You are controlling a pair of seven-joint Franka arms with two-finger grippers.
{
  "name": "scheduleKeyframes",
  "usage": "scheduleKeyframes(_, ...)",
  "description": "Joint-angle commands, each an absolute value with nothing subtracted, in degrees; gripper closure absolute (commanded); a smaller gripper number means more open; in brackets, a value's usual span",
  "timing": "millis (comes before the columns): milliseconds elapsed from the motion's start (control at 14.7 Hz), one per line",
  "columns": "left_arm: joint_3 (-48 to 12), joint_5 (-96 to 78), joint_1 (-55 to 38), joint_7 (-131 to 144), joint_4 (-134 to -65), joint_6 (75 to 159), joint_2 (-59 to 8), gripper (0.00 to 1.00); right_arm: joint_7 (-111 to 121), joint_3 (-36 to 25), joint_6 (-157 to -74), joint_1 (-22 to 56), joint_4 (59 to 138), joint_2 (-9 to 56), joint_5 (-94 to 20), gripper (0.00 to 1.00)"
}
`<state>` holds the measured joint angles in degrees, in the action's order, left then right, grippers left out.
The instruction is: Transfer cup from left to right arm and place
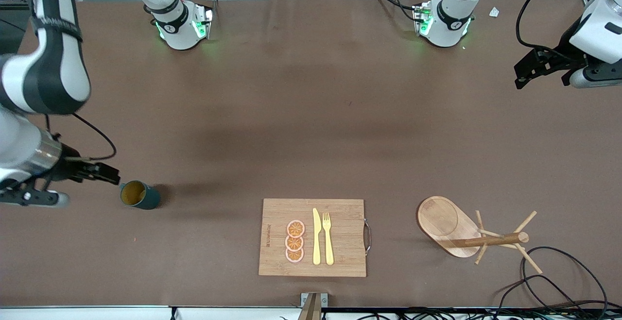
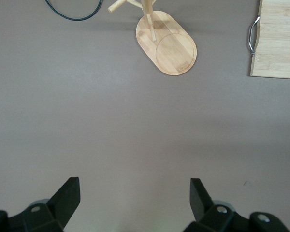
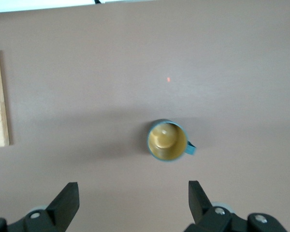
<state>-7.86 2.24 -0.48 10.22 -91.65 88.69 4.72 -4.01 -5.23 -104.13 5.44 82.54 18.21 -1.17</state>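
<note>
While no readable brand can be made out on the cup (image 1: pixel 140 194), faint burned-in lettering is seen along one edge of the wooden cutting board (image 1: pixel 313 237), too small to be read. The cup, a short dark teal cylinder with a tan-yellow inside and a small side handle, stands upright on the brown table (image 1: pixel 311 116), well apart from the board, toward the right arm's end. The right gripper (image 3: pixel 133 203) is held over the table just beside the cup, with its black fingers (image 3: pixel 67 198) spread wide and nothing between them. The left gripper (image 2: pixel 135 200) is held over bare table at the left arm's end, its fingers (image 2: pixel 67 195) likewise spread and empty. On the board, which carries a metal handle, lie three orange slices (image 1: pixel 295 241), a yellow knife (image 1: pixel 316 236) and a yellow fork (image 1: pixel 328 237). Beside the board, toward the left arm's end, stands a wooden mug tree (image 1: pixel 478 235) on an oval base.
</note>
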Motion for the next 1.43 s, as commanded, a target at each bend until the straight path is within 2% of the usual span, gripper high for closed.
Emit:
scheduleKeyframes(0, -7.82, 2.46, -0.53, 10.28, -92.55, 89.56, 5.63, 0.00, -4.04, -4.92, -95.57, 5.80, 81.48, 12.68, 0.97, 0.00)
scheduleKeyframes(339, -7.91, 2.46, -0.53, 10.28, -92.55, 90.09, 5.54, 0.00, -3.60, -5.19, -86.85, 4.75, 81.74, 3.44, 0.62, 0.00)
scheduleKeyframes(543, -8.26, 2.46, -1.14, 10.28, -92.37, 90.09, 5.45, 0.00, -3.52, -5.10, -86.22, 4.83, 84.27, -0.95, 0.79, 0.00)
scheduleKeyframes(814, -8.44, 2.46, -1.14, 10.11, -92.37, 90.09, 5.10, 0.00, -0.80, -5.19, -90.96, 3.17, 87.97, -1.05, 0.53, 0.00)
scheduleKeyframes(1357, -8.35, 2.11, -1.06, 6.77, -92.11, 89.03, 4.92, 0.00, 2.02, -5.10, -89.39, 2.81, 87.46, -1.32, 0.70, 0.00)
